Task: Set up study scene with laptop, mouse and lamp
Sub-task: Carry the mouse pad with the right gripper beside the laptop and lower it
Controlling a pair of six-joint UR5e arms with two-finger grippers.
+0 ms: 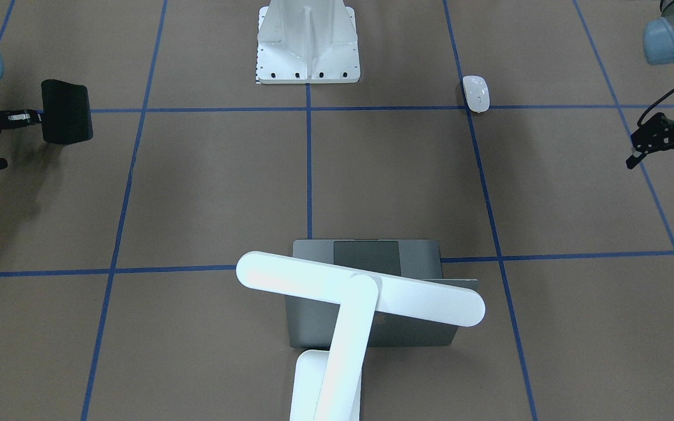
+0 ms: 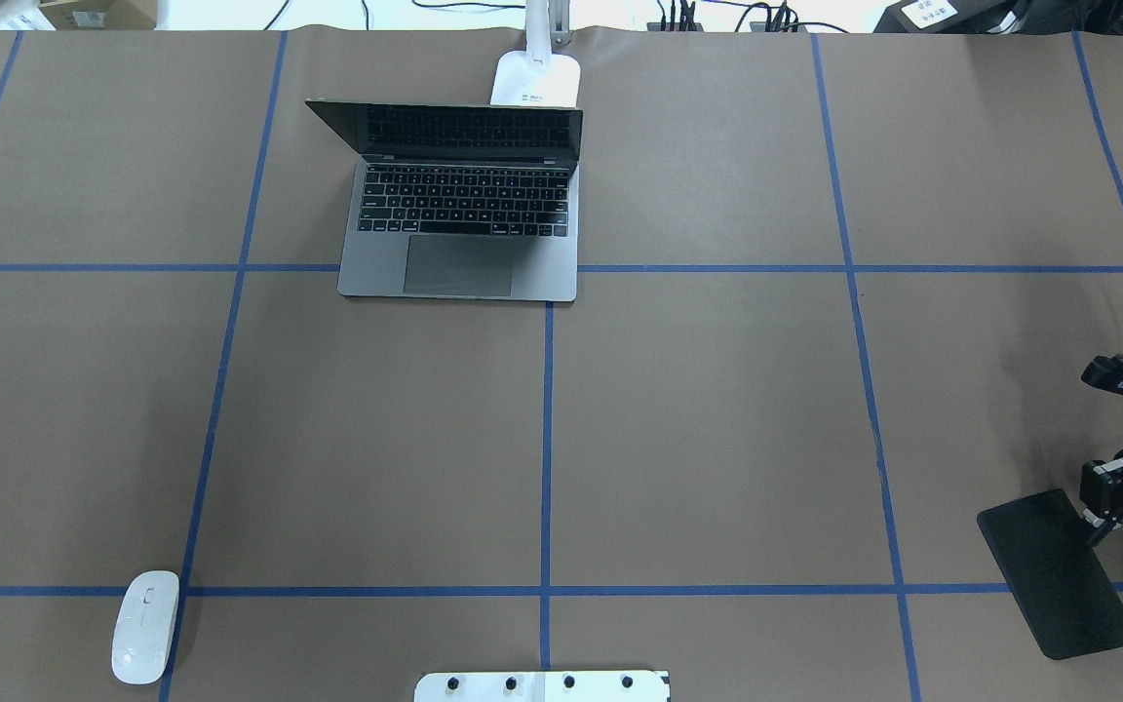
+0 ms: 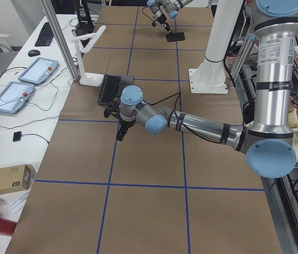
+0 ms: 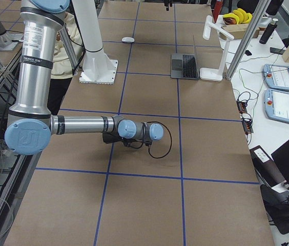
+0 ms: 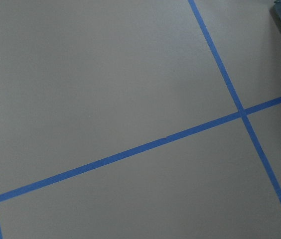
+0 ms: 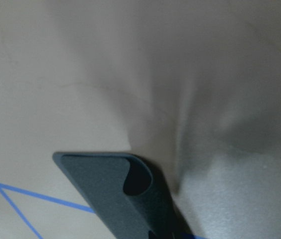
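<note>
Overhead exterior: you see the laptop (image 2: 469,263) open at upper centre with the lamp (image 2: 537,83) just above it; both look placed. The mouse (image 2: 145,624) waits at lower left. The right gripper (image 2: 1098,522) pinches the pad (image 2: 1059,575) at lower right; the left gripper (image 1: 659,169) is spread and empty.

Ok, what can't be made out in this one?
Lamp: overhead view, top edge cuts off its arm and head.
Laptop keyboard: front-facing view, hidden behind the lid and lamp head.
Left gripper: overhead view, nearly all past the left edge.
Mouse pad: right wrist view, blurred, too close; right gripper unseen there.
</note>
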